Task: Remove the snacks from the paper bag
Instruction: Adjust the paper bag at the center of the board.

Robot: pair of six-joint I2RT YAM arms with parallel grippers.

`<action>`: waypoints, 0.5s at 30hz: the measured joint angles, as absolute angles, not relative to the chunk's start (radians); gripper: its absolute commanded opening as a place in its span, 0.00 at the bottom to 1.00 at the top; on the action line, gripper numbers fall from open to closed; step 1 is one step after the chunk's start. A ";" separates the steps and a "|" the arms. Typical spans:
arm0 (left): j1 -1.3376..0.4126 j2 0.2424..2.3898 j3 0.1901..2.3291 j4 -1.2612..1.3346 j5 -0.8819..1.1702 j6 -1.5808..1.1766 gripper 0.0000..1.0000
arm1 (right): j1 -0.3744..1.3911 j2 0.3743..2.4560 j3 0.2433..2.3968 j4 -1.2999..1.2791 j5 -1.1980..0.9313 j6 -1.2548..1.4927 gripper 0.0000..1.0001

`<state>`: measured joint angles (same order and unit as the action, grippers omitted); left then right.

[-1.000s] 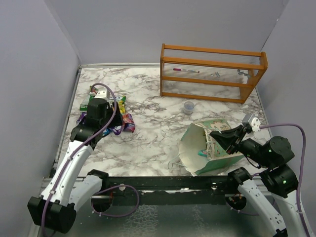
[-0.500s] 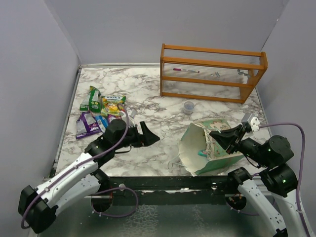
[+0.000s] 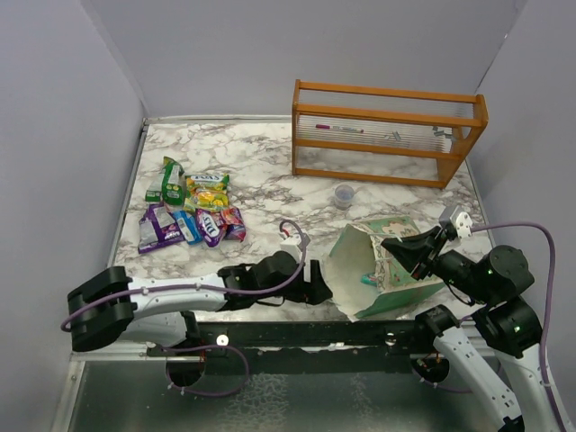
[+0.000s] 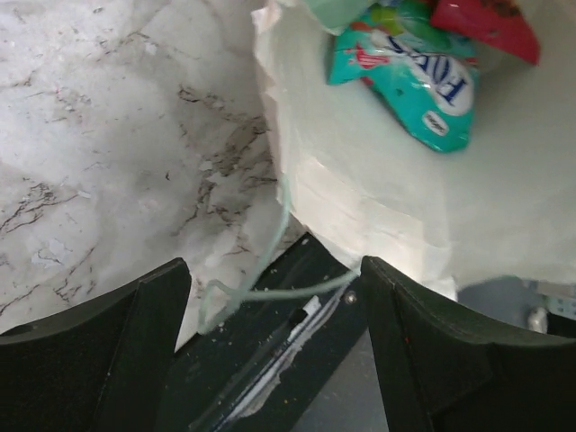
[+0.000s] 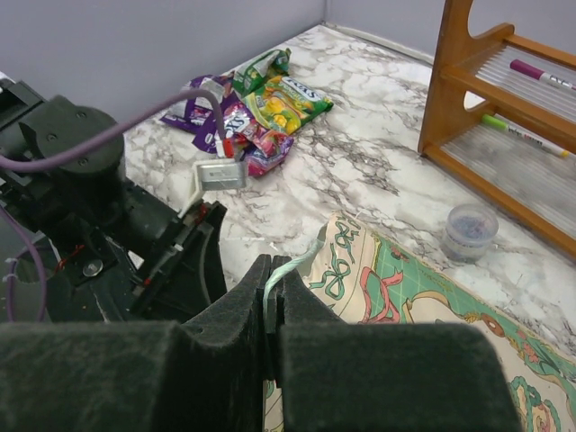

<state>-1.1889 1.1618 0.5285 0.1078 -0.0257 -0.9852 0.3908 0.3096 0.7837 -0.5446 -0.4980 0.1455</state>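
Your marble tabletop (image 3: 270, 180) carries the orange wooden rack (image 3: 378, 115) at its far right. Nearer you on the right, the paper bag (image 3: 346, 265) lies on its side with its cream mouth facing left. Your right hand (image 3: 396, 247) is fully closed at the bag's upper edge. Its own wrist camera shows the fingers pinched together on a thin pale strip that looks like the bag's handle (image 5: 290, 268). Your left arm stretches low across the near edge, and the left hand (image 3: 317, 290) sits just at the bag's mouth. Its fingers are spread wide and grip nothing. From above you can hardly see into the bag, only a speck of teal. The left wrist camera looks straight in and shows a teal packet (image 4: 418, 76) and a red packet (image 4: 486, 22) lying against the cream wall. It also shows the other string handle (image 4: 252, 279) trailing off the tabletop edge between the spread fingers. The rest of the snacks (image 3: 193, 211) lie in a loose heap at the far left, well apart from the bag. A small clear cup (image 3: 344, 194) stands between the rack and the bag.
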 measured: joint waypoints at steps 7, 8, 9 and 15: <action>-1.200 1.354 0.594 0.154 -0.086 -1.023 0.43 | 0.391 0.310 0.784 -0.545 -0.495 0.147 0.02; -1.201 1.370 0.601 0.170 -0.086 -1.027 0.39 | 0.391 0.310 0.784 -0.545 -0.490 0.149 0.02; -1.201 1.381 0.607 0.182 -0.087 -1.030 0.36 | 0.391 0.310 0.784 -0.545 -0.487 0.150 0.02; -1.202 1.447 0.669 0.257 -0.088 -1.042 0.20 | 0.391 0.340 0.784 -0.546 -0.445 0.168 0.02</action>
<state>-1.2018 1.4471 0.6685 0.2569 -0.0879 -1.0420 0.3908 0.3397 0.7841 -0.5457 -0.4450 0.1684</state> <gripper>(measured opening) 0.233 0.022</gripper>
